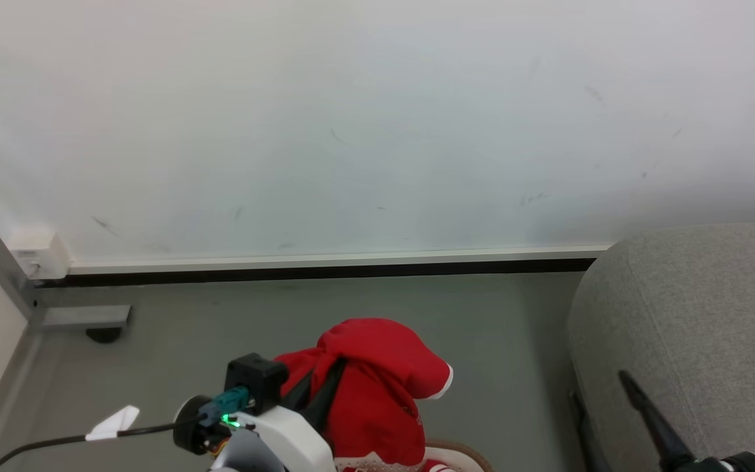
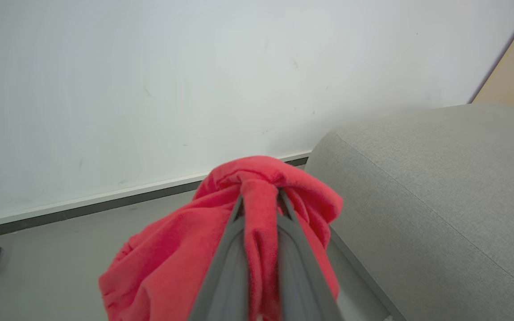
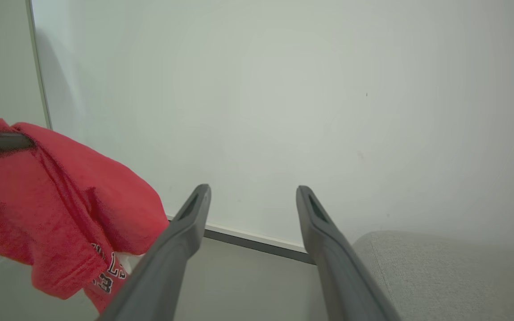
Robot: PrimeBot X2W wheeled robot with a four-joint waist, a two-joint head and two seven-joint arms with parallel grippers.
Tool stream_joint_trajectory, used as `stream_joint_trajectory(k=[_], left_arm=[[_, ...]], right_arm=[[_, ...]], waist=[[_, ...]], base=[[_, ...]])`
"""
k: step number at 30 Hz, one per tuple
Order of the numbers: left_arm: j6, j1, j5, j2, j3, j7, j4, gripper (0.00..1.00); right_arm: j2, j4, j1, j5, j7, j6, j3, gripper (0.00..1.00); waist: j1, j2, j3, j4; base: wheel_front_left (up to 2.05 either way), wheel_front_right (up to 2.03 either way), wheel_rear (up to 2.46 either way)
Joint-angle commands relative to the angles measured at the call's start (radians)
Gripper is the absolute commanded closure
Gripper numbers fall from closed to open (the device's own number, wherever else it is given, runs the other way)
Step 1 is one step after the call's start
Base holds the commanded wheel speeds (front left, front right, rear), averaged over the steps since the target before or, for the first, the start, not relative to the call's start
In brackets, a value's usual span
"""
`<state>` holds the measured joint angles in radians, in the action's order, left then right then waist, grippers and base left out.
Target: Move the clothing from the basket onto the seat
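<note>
Left gripper (image 2: 259,196): its jaws are clamping a bunched fold of the red garment (image 2: 163,263). The cloth is wedging between the two long fingers and spilling over both sides, so the pinch is taking a thick gather and not a single thin layer.
Red garment, where: it is hanging in the air from that pinch, clear of the grey floor (image 1: 482,314). It is draping down toward the laundry basket (image 1: 463,452), whose brown rim is showing at the bottom edge of the head view. It is not touching the grey sofa (image 1: 698,328).
Why held high: in my judgement the height is letting the loose tail clear the rim and the sofa's rounded arm during the swing across.
Grey sofa: it is standing just beside the garment on the robot's right, with its upholstered top bare where it is showing.
Right gripper (image 3: 252,196): its jaws are standing apart and holding nothing. It is moving near the sofa's edge, probably heading in to grip the garment too.
Step in hand: judging by the layout, the robot is carrying the garment from the basket to the sofa.
Risk: the dangling part bearing the white lettering is hanging low and could be catching on the rim or the sofa's side.
</note>
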<state>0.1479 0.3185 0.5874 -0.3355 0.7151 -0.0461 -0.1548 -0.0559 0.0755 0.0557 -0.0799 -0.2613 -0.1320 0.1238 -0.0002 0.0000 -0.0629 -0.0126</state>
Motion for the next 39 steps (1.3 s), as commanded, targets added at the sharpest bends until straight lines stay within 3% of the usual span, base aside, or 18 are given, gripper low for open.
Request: stream_joint_trajectory(k=[1, 8, 13, 19, 27, 29, 38, 39], left_arm=[[0.008, -0.015, -0.006, -0.015, -0.004, 0.008, 0.023, 1.00], [0.023, -0.024, -0.017, -0.041, 0.015, 0.056, 0.125, 1.00], [0.024, -0.011, -0.023, -0.040, 0.030, 0.079, 0.169, 1.00], [0.014, 0.004, -0.033, -0.026, 0.062, 0.101, 0.201, 1.00], [-0.010, 0.012, -0.020, -0.002, 0.101, 0.121, 0.222, 1.00], [-0.014, 0.014, -0.013, 0.003, 0.107, 0.121, 0.222, 1.00], [-0.005, 0.011, -0.012, -0.006, 0.100, 0.110, 0.199, 1.00], [-0.004, 0.010, -0.014, -0.007, 0.098, 0.109, 0.198, 0.91]], right_arm=[[-0.025, -0.009, 0.011, 0.006, -0.002, 0.002, 0.028, 0.00], [-0.164, 0.009, -0.064, -0.064, -0.002, 0.002, 0.296, 0.00], [-0.204, 0.073, -0.165, -0.102, -0.002, 0.002, 0.428, 0.00], [-0.201, 0.193, -0.296, -0.145, -0.003, 0.002, 0.561, 0.00], [-0.120, 0.395, -0.438, -0.194, -0.002, 0.002, 0.690, 0.00], [-0.090, 0.445, -0.456, -0.241, -0.002, 0.002, 0.722, 1.00], [-0.076, 0.470, -0.466, -0.336, -0.002, 0.002, 0.705, 1.00], [-0.079, 0.467, -0.462, -0.340, -0.002, 0.002, 0.699, 1.00]], waist=[[0.0002, 0.0000, -0.001, -0.001], [0.0002, 0.0000, -0.002, -0.002], [0.0002, 0.0000, 0.002, 0.008], [0.0002, 0.0000, 0.004, 0.023], [0.0002, 0.0000, 0.008, 0.028], [0.0002, 0.0000, 0.007, 0.032], [0.0002, 0.0000, 0.007, 0.038], [0.0002, 0.0000, 0.007, 0.036]], base=[[0.00, 0.00, 0.00], [0.00, 0.00, 0.00], [0.00, 0.00, 0.00], [0.00, 0.00, 0.00], [0.00, 0.00, 0.00], [0.00, 0.00, 0.00], [0.00, 0.00, 0.00], [0.00, 0.00, 0.00]])
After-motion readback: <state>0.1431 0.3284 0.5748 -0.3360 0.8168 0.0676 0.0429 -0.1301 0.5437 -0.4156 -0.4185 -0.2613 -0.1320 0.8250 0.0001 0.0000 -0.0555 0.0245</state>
